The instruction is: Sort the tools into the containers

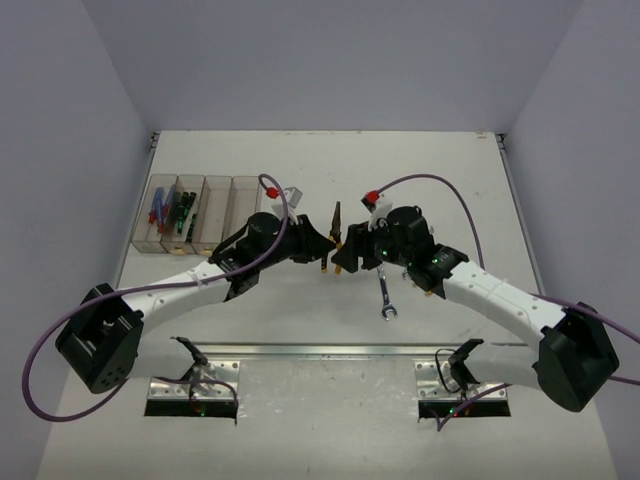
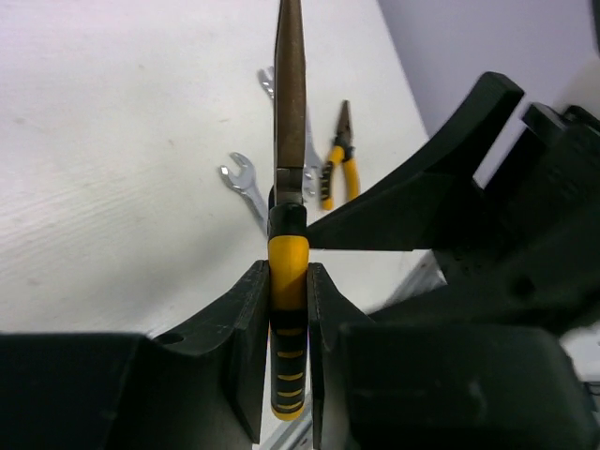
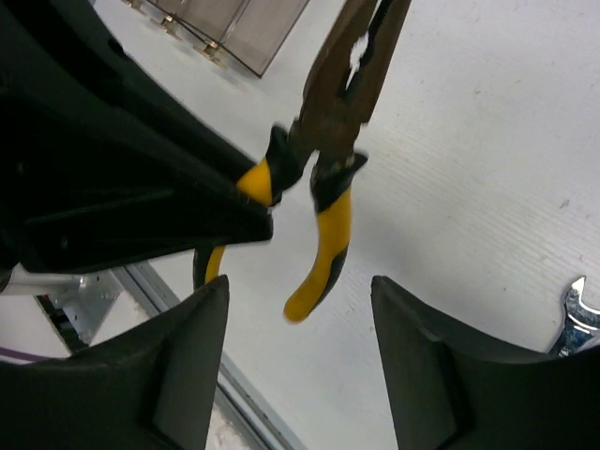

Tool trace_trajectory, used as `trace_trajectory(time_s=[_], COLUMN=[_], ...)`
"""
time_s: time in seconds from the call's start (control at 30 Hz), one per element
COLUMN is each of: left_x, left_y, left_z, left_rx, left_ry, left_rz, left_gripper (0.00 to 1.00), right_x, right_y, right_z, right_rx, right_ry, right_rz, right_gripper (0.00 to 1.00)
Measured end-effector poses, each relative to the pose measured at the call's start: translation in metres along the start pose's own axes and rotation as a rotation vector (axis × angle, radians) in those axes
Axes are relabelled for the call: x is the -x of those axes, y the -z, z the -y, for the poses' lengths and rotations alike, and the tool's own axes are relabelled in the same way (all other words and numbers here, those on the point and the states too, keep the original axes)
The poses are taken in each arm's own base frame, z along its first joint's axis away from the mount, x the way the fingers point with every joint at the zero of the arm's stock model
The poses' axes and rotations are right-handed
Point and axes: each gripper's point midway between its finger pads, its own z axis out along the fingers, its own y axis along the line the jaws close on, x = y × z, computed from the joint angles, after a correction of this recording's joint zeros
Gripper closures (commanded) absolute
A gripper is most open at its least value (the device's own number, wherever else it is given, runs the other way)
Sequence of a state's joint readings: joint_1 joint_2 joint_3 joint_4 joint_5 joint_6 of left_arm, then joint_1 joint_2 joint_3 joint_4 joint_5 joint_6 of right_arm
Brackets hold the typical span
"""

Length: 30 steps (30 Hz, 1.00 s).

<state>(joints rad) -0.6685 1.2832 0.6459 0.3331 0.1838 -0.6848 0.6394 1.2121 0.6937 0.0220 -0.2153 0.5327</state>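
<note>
Left arm reaches in from 7 o'clock and right arm from 5, meeting over the middle of the surface. Left jaws are clenched on one yellow handle of the pliers, nose toward 12 (raised off the surface); right jaws are released, flanking the free handle. The nose tip is cut off in both wrist views; the containers sit at 10 o'clock.

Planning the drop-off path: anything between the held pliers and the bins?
Nothing loose visible. Left gripper clamps the pliers; only the left arm lies toward the bins, hiding some table. Right gripper is open, not touching them.
</note>
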Motion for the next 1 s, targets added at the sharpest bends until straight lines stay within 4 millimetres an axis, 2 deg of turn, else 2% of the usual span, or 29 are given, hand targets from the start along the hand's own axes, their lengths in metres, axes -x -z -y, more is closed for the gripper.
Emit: trace_trajectory(time_s=[0.13, 0.23, 0.3, 0.43, 0.57, 0.7, 0.8, 0.9, 1.0], left_x=[0.030, 0.061, 0.086, 0.129, 0.163, 0.176, 0.180, 0.173, 0.156], left_y=[0.003, 0.014, 0.026, 0.060, 0.087, 0.104, 0.110, 0.115, 0.122], left_z=[-0.008, -0.017, -0.033, -0.092, -0.152, -0.198, -0.229, -0.260, -0.289], left_rx=[0.137, 0.240, 0.326, 0.584, 0.830, 0.983, 1.061, 1.118, 1.153], left_ry=[-0.116, -0.180, -0.208, -0.244, -0.282, -0.297, -0.291, -0.275, -0.245], left_rz=[0.027, 0.061, 0.093, 0.133, 0.090, -0.001, -0.079, -0.165, -0.259], left_gripper=[1.00, 1.00, 1.00, 1.00, 1.00, 1.00, 1.00, 1.00, 0.98], right_x=[0.006, 0.007, 0.010, 0.023, 0.021, 0.011, 0.006, 0.002, 0.001], right_y=[0.006, 0.018, 0.030, 0.053, 0.066, 0.067, 0.067, 0.067, 0.067], right_z=[-0.003, 0.005, 0.015, 0.043, 0.064, 0.069, 0.071, 0.073, 0.074], right_rx=[0.006, -0.020, -0.054, -0.155, -0.237, -0.263, -0.269, -0.274, -0.276], right_ry=[0.012, 0.006, -0.006, -0.037, -0.054, -0.056, -0.054, -0.052, -0.052], right_rz=[0.026, 0.054, 0.084, 0.148, 0.147, 0.108, 0.089, 0.076, 0.072], right_gripper=[0.20, 0.14, 0.13, 0.11, 0.10, 0.10, 0.09, 0.09, 0.09])
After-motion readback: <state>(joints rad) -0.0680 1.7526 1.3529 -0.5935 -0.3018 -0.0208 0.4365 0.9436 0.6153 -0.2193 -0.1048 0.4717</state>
